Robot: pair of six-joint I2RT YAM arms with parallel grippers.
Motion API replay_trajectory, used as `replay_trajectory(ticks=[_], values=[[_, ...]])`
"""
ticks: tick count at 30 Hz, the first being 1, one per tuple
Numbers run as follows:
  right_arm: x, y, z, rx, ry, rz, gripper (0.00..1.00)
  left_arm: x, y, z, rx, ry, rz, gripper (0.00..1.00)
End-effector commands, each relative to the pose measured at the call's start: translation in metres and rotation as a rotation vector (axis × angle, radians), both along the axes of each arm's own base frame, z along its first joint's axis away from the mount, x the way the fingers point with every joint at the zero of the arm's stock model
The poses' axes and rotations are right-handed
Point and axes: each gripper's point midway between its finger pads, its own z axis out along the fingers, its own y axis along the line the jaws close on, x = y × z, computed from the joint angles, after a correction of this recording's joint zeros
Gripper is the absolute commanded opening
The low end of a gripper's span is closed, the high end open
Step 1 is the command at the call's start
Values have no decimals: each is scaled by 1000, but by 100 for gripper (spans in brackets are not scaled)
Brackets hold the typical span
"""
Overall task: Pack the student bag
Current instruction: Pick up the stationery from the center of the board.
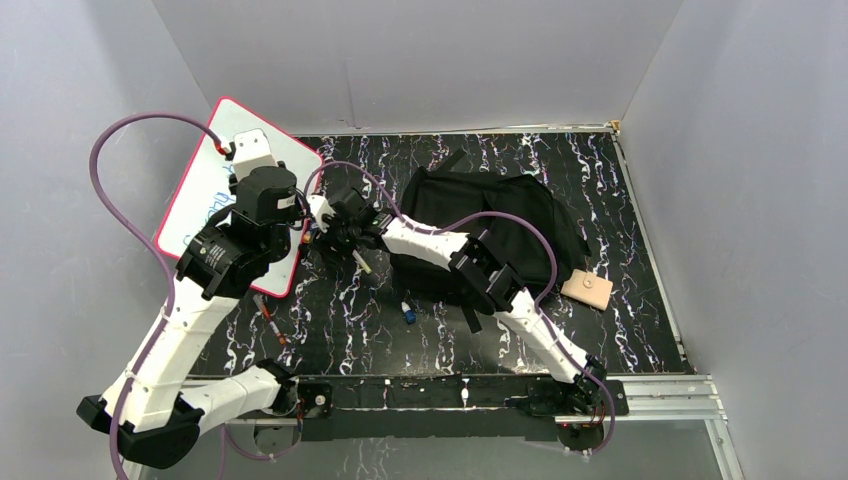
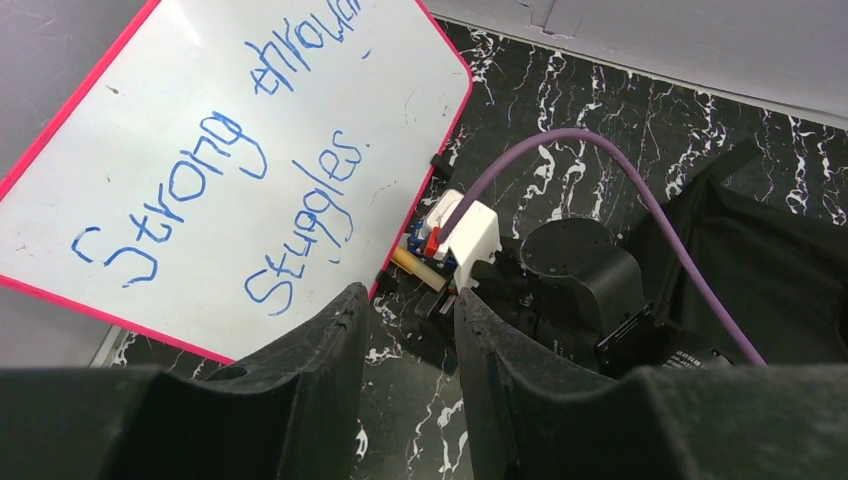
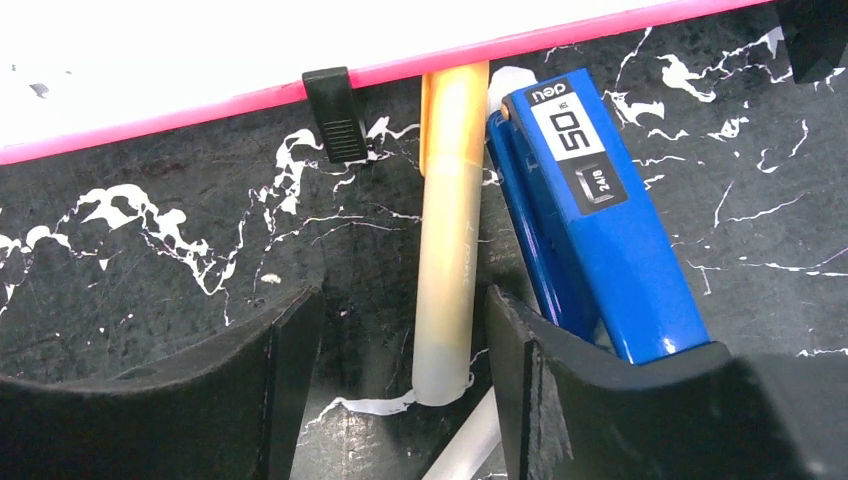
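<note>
Black soft bag [image 1: 480, 190] lies slumped on the far, right-of-centre part of the marbled counter [image 1: 620, 200], with the right arm reaching across its near left edge. Whether the bag's opening is zipped cannot be told from these views. A small tan pad [image 1: 586, 290] rests at the bag's near right corner, touching it or just beside it. A whiteboard [image 2: 200, 150] with a pink rim and blue handwriting occupies the far left of the counter. Right tool [image 3: 402, 305]: fingers apart, set low over the counter just beside the whiteboard's rim, straddling a cream marker [image 3: 445, 230] with no visible contact on either side. The marker's orange end reaches the pink rim. A blue stapler [image 3: 590, 220] lies alongside the marker, its near end hidden behind one finger. A small black clip [image 3: 333, 112] sits on the rim nearby, and the end of a white pen [image 3: 470, 445] shows low between the fingers. Left tool [image 2: 408, 300]: fingers apart, nothing between them, held above the whiteboard's right edge and facing the right wrist. In the overhead view a blue-capped pen [image 1: 407, 312] lies on bare counter near the bag's near edge, and a reddish pen [image 1: 272, 325] lies close to the whiteboard's near corner.
</note>
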Motion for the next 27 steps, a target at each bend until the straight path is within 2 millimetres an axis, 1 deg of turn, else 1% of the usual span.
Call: replay_trajectory(ticks=[1, 4, 7, 10, 14, 17, 22, 23, 25, 27], values=[[10, 16, 9, 49, -48, -6, 66, -3, 4, 1, 2, -10, 11, 36], [14, 16, 6, 45, -57, -27, 56, -3, 3, 0, 1, -6, 7, 36], [13, 14, 5, 41, -59, -34, 47, -3, 3, -1, 4, -2, 7, 36], [12, 10, 8, 39, -62, -41, 40, -3, 3, -2, 5, 0, 5, 36], [4, 6, 20, 46, -76, -43, 33, -2, 3, -4, 7, 3, 5, 36], [-2, 1, 30, 52, -83, -51, 26, -2, 2, -5, 9, 4, 3, 36], [-14, -9, 45, 56, -61, -66, 9, 0, 1, -5, 13, 4, 1, 36], [-16, -12, 46, 53, -56, -68, 7, 0, 1, -5, 13, 3, 0, 37], [-19, -17, 57, 53, -50, -83, 5, 1, 1, -3, 16, -2, -3, 37], [-21, -26, 63, 29, -44, -109, 2, 2, -1, -2, 16, -4, -9, 37]])
